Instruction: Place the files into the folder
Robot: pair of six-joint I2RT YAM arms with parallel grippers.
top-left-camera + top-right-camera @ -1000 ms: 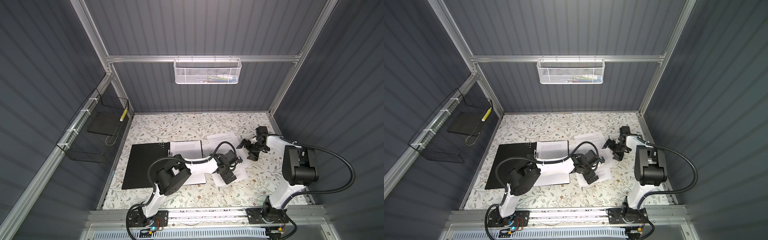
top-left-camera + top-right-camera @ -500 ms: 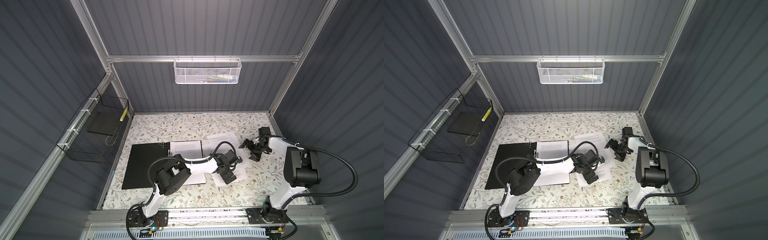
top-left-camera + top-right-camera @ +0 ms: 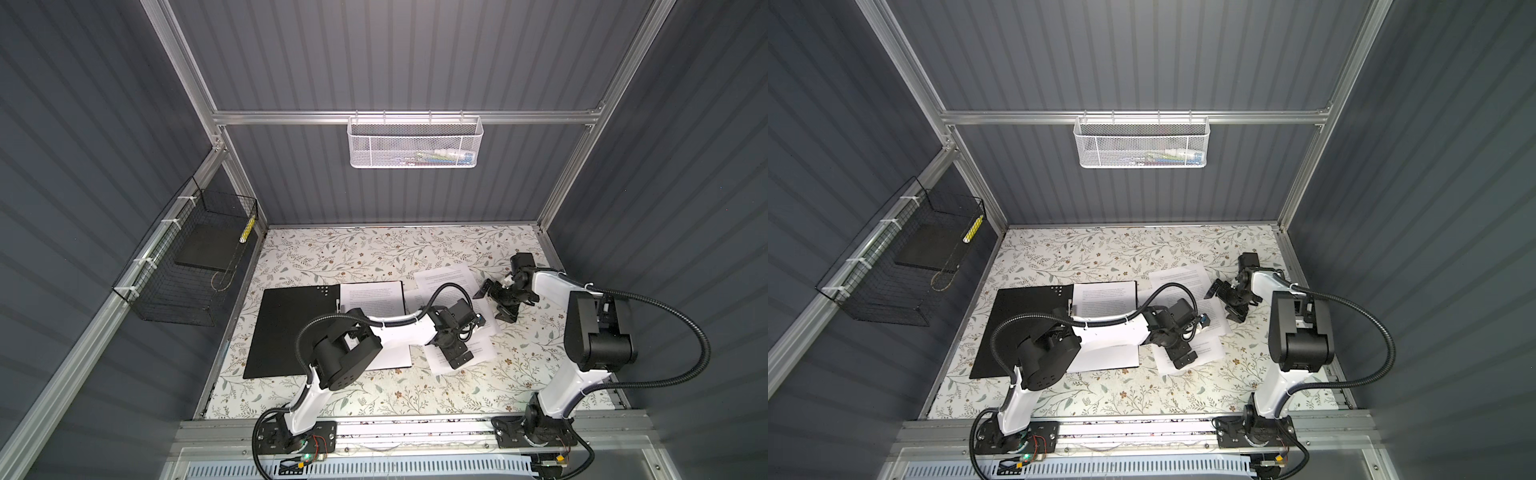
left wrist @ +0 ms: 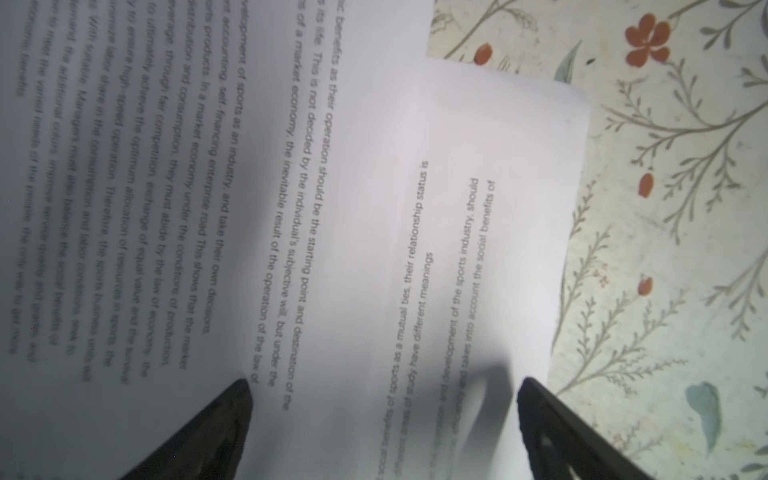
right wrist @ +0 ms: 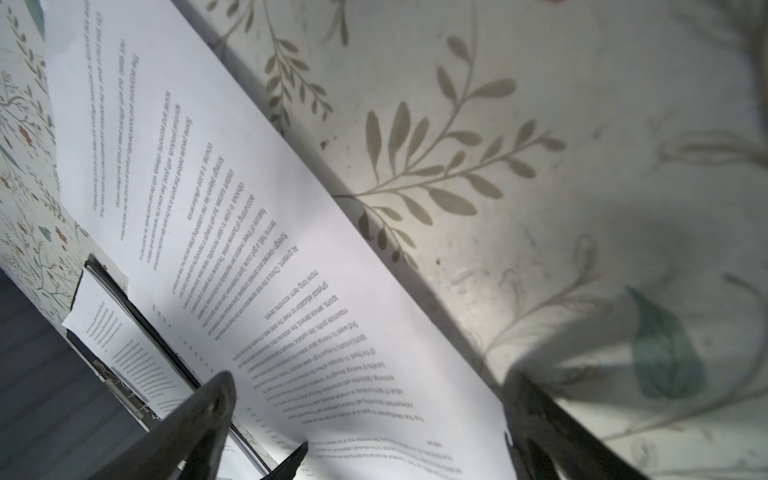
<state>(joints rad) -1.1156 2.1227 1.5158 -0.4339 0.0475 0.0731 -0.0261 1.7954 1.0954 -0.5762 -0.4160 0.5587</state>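
- On the left part of the tabletop (image 3: 374, 245), the folder (image 3: 291, 328) is laid open and flat. A printed sheet (image 3: 374, 297) is seen on its right half, partly hidden by the left arm.
- Loose files (image 3: 446, 276) are spread just right of the folder, overlapped, around mid-tabletop.
- Over the nearest sheets, the left end effector (image 3: 457, 357) is held with jaws spread wide, nothing gripped. Two overlapped sheets are framed between its fingers (image 4: 245, 399) in the left wrist view.
- At the right edge of the pile, the right end effector (image 3: 494, 305) is held low, jaws wide apart, nothing gripped. One finger is over paper, the other over bare tabletop.
- Contact with the paper cannot be told for either.
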